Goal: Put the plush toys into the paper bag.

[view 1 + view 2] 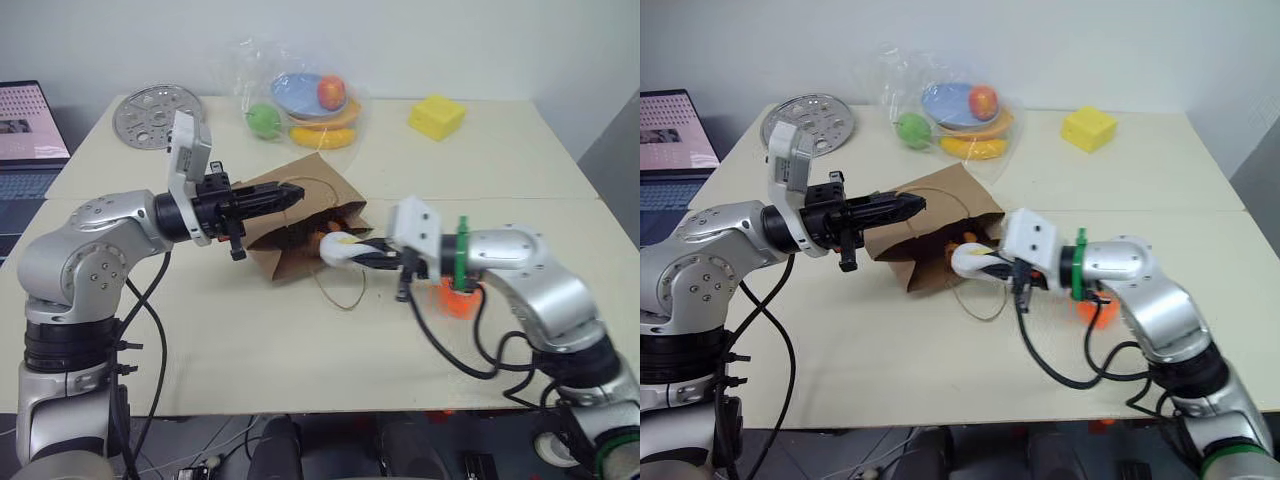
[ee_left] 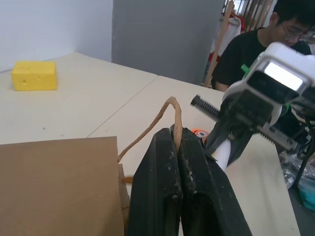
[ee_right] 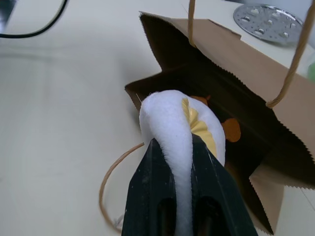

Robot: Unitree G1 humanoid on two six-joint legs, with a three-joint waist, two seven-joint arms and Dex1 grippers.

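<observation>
Cream laminate covers the worktop (image 1: 250,350), and at its far left corner lies a perforated metal disc (image 1: 153,115), with a laptop (image 1: 28,135) just off that edge. My left pincer (image 1: 283,197) reaches level toward my right, its two black fingers (image 2: 170,191) pressed together on a tan twine handle (image 2: 162,115) of the brown paper bag (image 1: 300,215), so the upper lip of the mouth hangs from that loop. The bag lies on its side near the middle of the worktop, mouth turned toward my right arm; the second twine handle (image 1: 345,290) trails loose on the surface in front of it. Something orange (image 3: 230,129) shows in the dark inside the bag, though I cannot tell what it is. Behind the bag sits a clear plastic bag of fruit (image 1: 305,100), and further right a yellow cheese-like block (image 1: 436,116). My right pincer (image 1: 350,251) is clamped on the white egg plush (image 3: 179,123), its yellow face just beyond the fingers, held just at the bag's open mouth and above the worktop. Beneath my right forearm an orange plush with a bit of green (image 1: 458,297) rests on the worktop, mostly hidden. In my left wrist view a person in a black shirt (image 2: 246,54) sits beyond the worktop's far side.
</observation>
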